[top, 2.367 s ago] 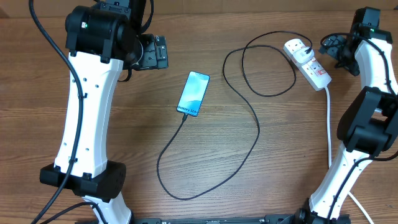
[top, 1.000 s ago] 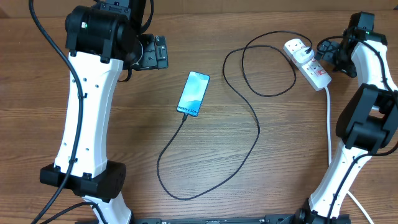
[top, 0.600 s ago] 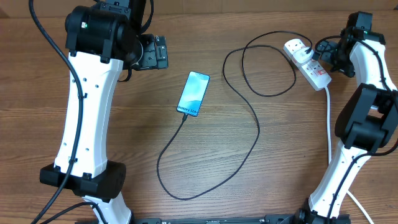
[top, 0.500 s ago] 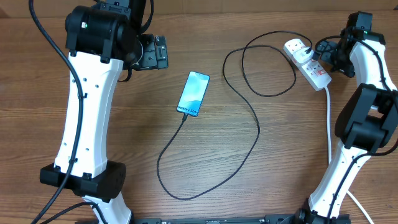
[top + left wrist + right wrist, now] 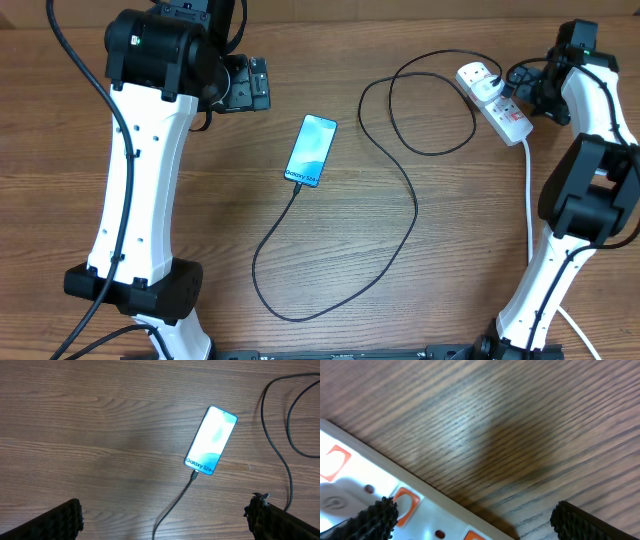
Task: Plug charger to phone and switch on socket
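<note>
While the left gripper (image 5: 252, 84) and the right gripper (image 5: 522, 88) both stand with jaws wide apart and hold nothing, the phone (image 5: 311, 150) lies flat near the middle of the wooden table (image 5: 450, 290), its bright blue screen facing up. In the left wrist view the charger cable (image 5: 175, 505) meets the short edge of the phone under the "Galaxy" text, and its small connector (image 5: 194, 475) seems to sit in the port. This thin black cable makes a big loop toward the near edge and then curls up to the far end of the white power strip (image 5: 497, 100) at the far right. The left gripper hangs to the left of the phone, well apart from it. The right gripper is just beside the strip. In its wrist view one finger (image 5: 372, 517) is over the edge of the strip, close to a red switch (image 5: 402, 501), but I cannot tell whether it touches. A thick white lead (image 5: 529, 200) runs from the strip toward the near edge.
</note>
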`<state>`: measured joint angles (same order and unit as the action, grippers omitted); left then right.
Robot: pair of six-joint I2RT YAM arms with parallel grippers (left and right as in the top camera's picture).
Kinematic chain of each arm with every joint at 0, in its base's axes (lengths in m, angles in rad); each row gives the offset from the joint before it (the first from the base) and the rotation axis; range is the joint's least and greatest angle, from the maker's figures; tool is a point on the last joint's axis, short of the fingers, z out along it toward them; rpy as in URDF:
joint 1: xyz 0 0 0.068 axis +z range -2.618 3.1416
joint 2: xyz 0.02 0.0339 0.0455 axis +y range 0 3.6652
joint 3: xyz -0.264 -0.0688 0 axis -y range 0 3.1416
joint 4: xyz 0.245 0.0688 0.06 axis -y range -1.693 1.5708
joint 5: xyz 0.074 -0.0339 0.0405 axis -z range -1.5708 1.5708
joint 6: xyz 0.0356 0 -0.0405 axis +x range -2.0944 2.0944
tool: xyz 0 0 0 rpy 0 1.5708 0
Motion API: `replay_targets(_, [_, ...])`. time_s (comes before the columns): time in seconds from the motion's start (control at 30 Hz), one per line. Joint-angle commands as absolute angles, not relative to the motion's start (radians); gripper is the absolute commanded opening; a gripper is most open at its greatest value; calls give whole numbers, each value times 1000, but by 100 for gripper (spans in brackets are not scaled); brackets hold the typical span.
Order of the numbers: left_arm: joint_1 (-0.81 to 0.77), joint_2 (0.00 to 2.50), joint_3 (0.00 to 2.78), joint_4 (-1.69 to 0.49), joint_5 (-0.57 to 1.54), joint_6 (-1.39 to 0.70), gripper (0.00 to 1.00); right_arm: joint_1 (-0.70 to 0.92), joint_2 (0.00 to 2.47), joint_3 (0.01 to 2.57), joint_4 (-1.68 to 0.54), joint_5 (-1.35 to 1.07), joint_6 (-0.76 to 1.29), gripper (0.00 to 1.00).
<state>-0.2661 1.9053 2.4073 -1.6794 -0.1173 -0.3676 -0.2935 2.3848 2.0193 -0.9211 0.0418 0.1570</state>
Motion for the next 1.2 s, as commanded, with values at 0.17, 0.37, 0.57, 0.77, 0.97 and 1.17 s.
replay_targets(0.17, [-260,1908,2402,-1679,-134,-382,100,-287,2449,2015,-926,51,155,100])
replay_targets(0.37, [-261,1908,2402,-1679,-134,-382,100,-287,2449,2015,-939,12,147,100])
replay_targets(0.57, [-260,1908,2402,-1679,-134,-382,100,-287,2449,2015,-955,-3,147,100])
replay_targets(0.77, [-260,1908,2402,-1679,-134,-382,100,-269,2449,2015,-965,-6,146,100])
replay_targets(0.97, [-260,1908,2402,-1679,-134,-382,100,-235,2449,2015,-974,-2,125,100])
replay_targets(1.17, [-260,1908,2402,-1679,-134,-382,100,-217,2449,2015,-979,-2,125,100])
